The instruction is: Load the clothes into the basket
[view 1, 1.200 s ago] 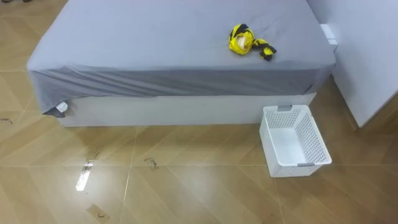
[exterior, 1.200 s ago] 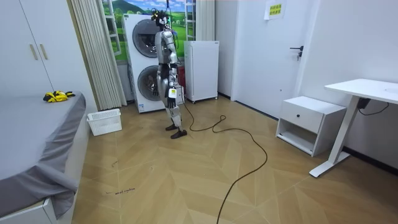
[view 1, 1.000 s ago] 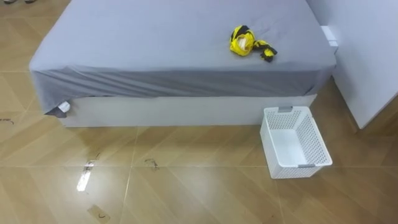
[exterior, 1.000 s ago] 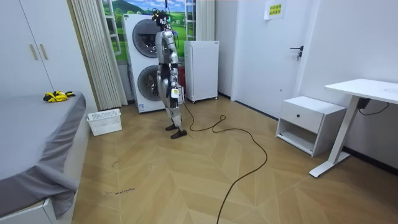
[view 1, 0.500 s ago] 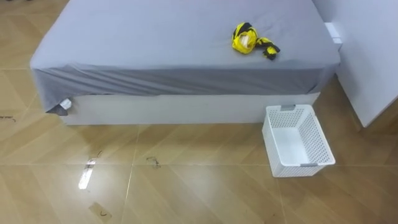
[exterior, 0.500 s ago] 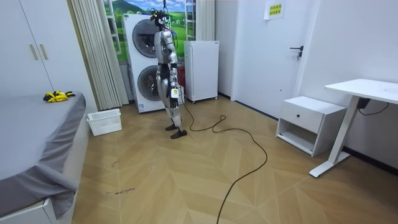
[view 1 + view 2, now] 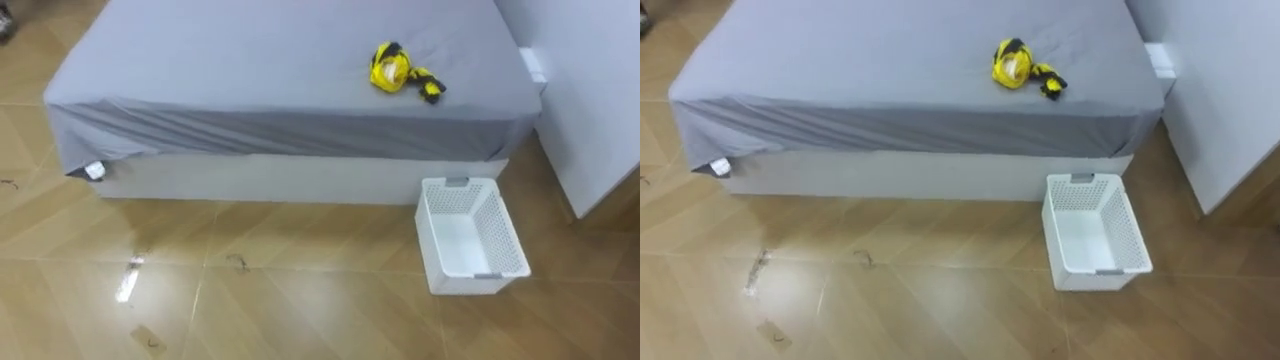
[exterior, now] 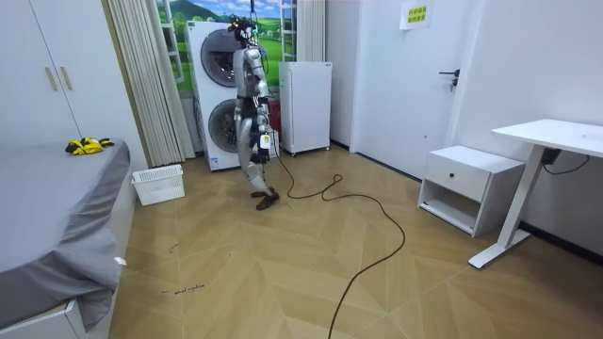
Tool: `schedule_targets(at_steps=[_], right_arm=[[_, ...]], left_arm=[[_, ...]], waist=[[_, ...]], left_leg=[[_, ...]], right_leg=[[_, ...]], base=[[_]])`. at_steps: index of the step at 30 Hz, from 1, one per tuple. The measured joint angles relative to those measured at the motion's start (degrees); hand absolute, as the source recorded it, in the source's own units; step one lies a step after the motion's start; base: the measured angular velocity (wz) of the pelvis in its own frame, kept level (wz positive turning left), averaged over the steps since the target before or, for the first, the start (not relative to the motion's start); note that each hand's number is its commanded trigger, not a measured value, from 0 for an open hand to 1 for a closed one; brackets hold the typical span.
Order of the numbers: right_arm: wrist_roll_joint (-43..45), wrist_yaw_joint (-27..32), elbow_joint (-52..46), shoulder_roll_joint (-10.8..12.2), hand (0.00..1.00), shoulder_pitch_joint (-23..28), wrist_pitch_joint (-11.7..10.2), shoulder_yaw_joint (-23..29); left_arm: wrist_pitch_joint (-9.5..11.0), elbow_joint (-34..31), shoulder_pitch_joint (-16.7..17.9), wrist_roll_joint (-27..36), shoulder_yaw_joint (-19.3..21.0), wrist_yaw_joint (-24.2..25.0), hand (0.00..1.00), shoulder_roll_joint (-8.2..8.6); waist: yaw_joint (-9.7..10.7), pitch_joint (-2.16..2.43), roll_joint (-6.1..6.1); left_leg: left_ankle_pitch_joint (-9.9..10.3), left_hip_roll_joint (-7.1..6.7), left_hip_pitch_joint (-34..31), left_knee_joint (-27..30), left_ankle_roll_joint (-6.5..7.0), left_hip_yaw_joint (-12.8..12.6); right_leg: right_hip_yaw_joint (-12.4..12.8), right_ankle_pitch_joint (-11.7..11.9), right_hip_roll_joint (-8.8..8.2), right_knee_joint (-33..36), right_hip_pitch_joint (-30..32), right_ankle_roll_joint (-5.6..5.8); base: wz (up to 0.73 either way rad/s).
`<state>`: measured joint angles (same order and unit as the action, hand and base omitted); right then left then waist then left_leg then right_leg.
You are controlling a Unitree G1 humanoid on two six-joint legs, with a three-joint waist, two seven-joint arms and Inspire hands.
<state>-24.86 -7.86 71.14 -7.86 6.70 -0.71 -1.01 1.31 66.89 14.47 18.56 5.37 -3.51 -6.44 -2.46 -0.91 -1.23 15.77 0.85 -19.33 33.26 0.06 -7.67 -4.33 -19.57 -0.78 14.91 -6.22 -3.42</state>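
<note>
**Clothes** (image 7: 400, 72): one bundle, yellow with black parts, crumpled. It lies on top of the bed (image 7: 250, 60) near the right end, upper centre-right of the eye views. It is also at the far left of the room view, on the bed's far end. Not in the basket; no hand touches it.

**Basket** (image 7: 507, 235): white, perforated walls, nothing inside, grey grips at both short ends. It stands upright on the floor (image 7: 300, 300) just beside the bed's white base, lower right of the eye views. It sits below the clothes and slightly to their right, apart from them.

**Bed**: grey sheet hanging over a white base. A small white tag (image 7: 95, 171) shows at the sheet's lower left corner.

**Floor**: wood, herringbone pattern.

**White panel** (image 7: 590, 100): upright, at the right edge of the eye views, beside the bed's end.

**Robot**: stands upper centre of the room view, before two stacked washing machines (image 8: 219, 89). It is well apart from bed and basket.

**Left hand** (image 8: 266, 141): hangs low by the hip (open).

**Surroundings, room view**:
- curtain (image 8: 141, 85), left of the machines
- white cabinet (image 8: 307, 94), right of them
- nightstand (image 8: 471, 184) and desk (image 8: 556, 132), at right
</note>
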Motion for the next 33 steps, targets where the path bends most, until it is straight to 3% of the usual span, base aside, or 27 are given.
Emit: schedule_targets(at_steps=[1,2,3,4,5,6,7,9,10,11,12,13,15,16,17,19,20,22,24,25,26,27,29,30,31,32,33], right_arm=[[0.04,0.20,-0.10,-0.03,0.00,-0.17,0.21,0.02],[0.19,0.47,-0.08,0.17,0.00,-0.58,0.67,-0.02],[0.32,0.64,-0.09,0.33,0.00,-0.72,0.98,-0.08],[0.43,0.90,-0.17,0.55,0.00,-0.95,1.26,-0.14],[0.81,1.24,-0.33,0.37,0.00,-0.94,1.32,-0.09],[1.28,1.52,-0.36,0.29,0.00,-1.15,1.31,0.12],[1.39,1.52,-0.35,0.29,0.00,-1.04,1.31,0.13],[2.46,1.43,-1.33,0.48,0.00,-0.95,0.96,0.27],[2.45,1.45,-2.17,0.54,0.00,-1.10,0.84,0.29],[2.52,1.46,-3.66,0.73,0.00,-0.94,0.65,0.22],[2.20,1.55,-4.79,0.66,0.00,-0.60,0.63,0.05],[2.06,1.65,-5.21,0.53,0.00,-0.44,0.56,0.09],[2.34,2.47,-6.26,0.70,0.00,-0.43,0.37,0.15],[2.51,2.65,-7.12,0.68,0.00,-0.47,0.34,0.14],[2.58,2.90,-9.18,0.60,0.00,-0.94,0.09,0.14],[2.61,3.26,-11.66,0.60,0.00,-1.44,-0.55,0.05],[2.66,3.69,-14.00,0.69,0.00,-1.52,-0.54,0.03],[2.79,4.63,-16.53,0.80,0.00,-1.61,-0.61,0.03],[3.49,6.52,-18.14,0.85,0.00,-1.67,-1.22,-0.07],[3.60,6.98,-18.32,0.91,0.00,-1.75,-1.38,0.07],[4.21,7.81,-18.71,1.01,0.00,-2.67,-1.88,0.06],[4.66,8.29,-19.78,1.02,0.00,-3.02,-1.90,0.07],[5.57,10.67,-26.72,0.77,0.00,-3.66,-2.53,0.26],[6.00,10.99,-28.10,0.69,0.00,-3.99,-2.77,0.32],[6.98,11.81,-30.04,0.51,0.00,-4.56,-3.22,0.68],[7.37,12.26,-31.37,0.75,0.00,-5.16,-3.27,0.21],[7.99,12.39,-32.85,0.71,0.00,-5.99,-3.49,-0.14]], left_arm=[[0.02,0.01,0.31,-0.05,0.00,-0.01,0.00,0.10],[0.02,0.07,1.00,-0.24,0.13,-0.10,0.00,0.14],[0.01,0.09,1.52,-0.38,0.19,-0.18,0.00,0.13],[-0.01,0.20,2.28,-0.57,0.18,-0.45,0.00,0.30],[0.00,0.19,2.63,-0.61,0.15,-0.46,0.00,0.75],[0.01,0.13,2.64,-0.69,0.15,-0.29,0.00,0.98],[0.05,0.04,2.26,-0.57,0.14,-0.11,0.00,0.96],[0.48,-0.01,1.35,-0.21,0.28,0.73,0.00,0.75],[0.71,-0.07,1.24,-0.15,0.30,0.82,0.00,0.64],[1.35,-0.48,1.21,-0.16,0.31,0.92,0.00,0.25],[1.90,-0.46,0.96,-0.07,0.24,0.84,0.00,-0.14],[2.10,-0.46,0.64,-0.10,0.24,0.75,0.00,-0.28],[3.18,-0.68,-1.20,-0.86,0.20,-0.10,0.00,-1.06],[3.35,-0.84,-1.58,-0.91,0.24,-0.29,0.00,-1.11],[3.76,-1.23,-2.26,-1.39,0.45,-0.81,0.00,-1.06],[3.81,-1.43,-3.69,-1.40,0.12,-1.22,0.00,-1.12],[3.85,-2.33,-3.98,-1.30,-0.65,-1.34,0.00,-1.09],[3.90,-2.93,-4.83,-1.33,-2.59,-1.30,0.00,-1.14],[3.32,-2.91,-4.28,-1.28,-5.26,-1.20,0.00,-0.45],[3.24,-2.98,-4.24,-1.29,-5.64,-1.11,0.00,-0.41],[3.20,-3.00,-4.16,-1.28,-5.69,-0.85,0.00,-0.46],[3.03,-2.98,-3.82,-1.21,-5.68,-0.81,0.00,-0.58],[2.83,-2.97,-2.33,-0.18,-5.69,-0.28,0.00,-0.58],[2.79,-2.97,-1.89,-0.20,-5.56,-0.24,0.00,-0.57],[2.79,-3.01,-1.31,-0.20,-5.57,-0.09,0.00,-0.65],[2.93,-3.66,0.05,-0.36,-5.22,-0.13,0.00,-1.40],[2.85,-4.05,1.57,-0.64,-4.77,-0.37,0.00,-2.15]], waist=[[-0.47,0.10,-0.04],[-1.63,-0.01,0.28],[-1.98,0.06,0.18],[-2.05,0.04,-0.18],[-1.79,0.16,-0.30],[-1.15,0.46,-0.89],[-0.81,0.42,-1.36],[-0.92,0.27,-1.53],[-1.13,0.31,-1.54],[-1.05,0.15,-1.48],[-0.92,0.03,-1.75],[-0.96,0.30,-1.24],[-1.91,0.66,-0.51],[-2.23,0.87,-0.65],[-2.57,0.57,0.17],[-1.91,0.33,1.64],[-1.15,0.13,1.65],[-0.04,0.05,1.65],[0.83,0.04,2.54],[0.78,0.16,2.66],[0.48,0.32,2.67],[0.28,0.65,2.50],[-1.48,0.37,4.47],[-1.33,0.16,4.87],[-0.54,-0.36,5.23],[-0.95,0.00,4.75],[-1.66,0.33,5.70]], left_leg=[[-1.23,-0.14,-1.34,-3.90,-0.67,-0.10],[-6.14,0.26,-3.53,-9.76,-0.48,-0.12],[-8.42,0.43,-4.10,-11.68,-0.33,-0.10],[-12.57,0.39,-4.55,-13.78,0.03,-0.15],[-15.52,-0.17,-5.19,-12.77,1.69,-0.86],[-14.56,-1.45,-5.78,-10.02,3.83,-1.86],[-12.87,-2.03,-6.31,-8.17,4.12,-2.46],[-7.00,-1.86,-7.04,-0.76,4.89,-4.60],[-5.75,-1.69,-6.88,0.69,5.12,-5.11],[-3.83,-1.60,-5.70,2.69,5.83,-6.40],[-1.33,-1.76,-2.51,1.49,6.07,-7.93],[0.51,-1.87,-0.66,0.27,5.70,-8.01],[1.67,-3.62,6.70,-4.71,6.24,-7.49],[1.84,-3.61,8.31,-6.21,6.25,-7.40],[1.93,-3.26,11.81,-9.17,5.95,-7.01],[2.17,-2.27,16.14,-12.52,5.49,-5.62],[2.61,-2.00,18.40,-14.15,5.14,-4.31],[3.64,-1.43,22.09,-16.30,4.25,-2.12],[5.39,0.77,28.25,-19.52,2.26,0.40],[5.72,1.48,29.73,-20.07,1.69,0.75],[6.65,2.75,31.37,-20.58,0.32,1.60],[7.10,3.50,31.44,-20.12,-0.44,1.53],[6.25,6.03,33.42,-19.50,-4.09,1.77],[5.43,6.37,34.22,-19.42,-5.27,2.17],[3.70,6.72,35.60,-17.25,-5.59,3.91],[3.10,7.83,34.65,-10.37,-5.66,4.49],[2.83,8.92,31.83,-1.03,-6.02,3.66]], right_leg=[[0.38,-0.45,-0.10,0.03,-0.17,0.19],[1.12,-1.27,-0.34,-0.07,-0.71,0.29],[1.44,-1.68,-0.75,-0.22,-1.14,0.47],[2.56,-2.77,-1.47,-0.63,-2.17,1.04],[2.92,-3.60,-2.48,-1.41,-3.41,2.11],[3.08,-4.56,-3.91,-1.46,-3.48,3.44],[2.97,-4.95,-4.42,-1.52,-3.70,3.95],[2.52,-4.43,-6.56,-0.23,-4.95,5.32],[2.50,-4.19,-7.11,1.06,-4.98,5.79],[2.38,-3.76,-7.55,6.45,-4.34,6.55],[1.27,-1.77,-8.63,15.06,-1.92,8.53],[0.18,0.16,-9.01,19.68,-0.36,8.76],[-1.15,12.12,-11.34,36.19,5.88,6.35],[-1.40,11.12,-11.17,38.78,7.83,6.05],[-3.40,6.45,-10.03,42.22,12.32,4.44],[-6.62,1.85,-7.09,39.45,18.68,2.91],[-8.24,0.94,-5.61,33.89,22.67,2.86],[-9.09,2.24,-3.77,20.39,26.55,2.70],[-10.65,13.26,-2.33,5.76,27.25,2.06],[-10.91,15.82,-1.94,3.72,27.05,1.76],[-11.43,19.66,-1.13,3.00,27.27,-0.50],[-11.52,20.43,-0.58,4.22,27.22,-1.33],[-13.38,16.49,1.29,11.26,27.22,-3.98],[-13.75,14.95,1.11,13.58,27.27,-4.33],[-16.29,12.78,0.02,21.18,28.47,-5.35],[-16.13,11.07,0.66,19.41,29.98,-4.07],[-16.88,11.32,1.54,17.09,28.76,-5.88]], base=[[-0.40],[-0.49],[-0.62],[-0.43],[-0.25],[0.00],[-0.07],[-0.30],[-0.32],[-0.23],[-0.16],[0.00],[0.00],[-0.17],[-0.08],[0.27],[0.61],[0.62],[0.71],[0.58],[0.29],[0.11],[-0.18],[0.00],[0.00],[-0.24],[-0.34]])
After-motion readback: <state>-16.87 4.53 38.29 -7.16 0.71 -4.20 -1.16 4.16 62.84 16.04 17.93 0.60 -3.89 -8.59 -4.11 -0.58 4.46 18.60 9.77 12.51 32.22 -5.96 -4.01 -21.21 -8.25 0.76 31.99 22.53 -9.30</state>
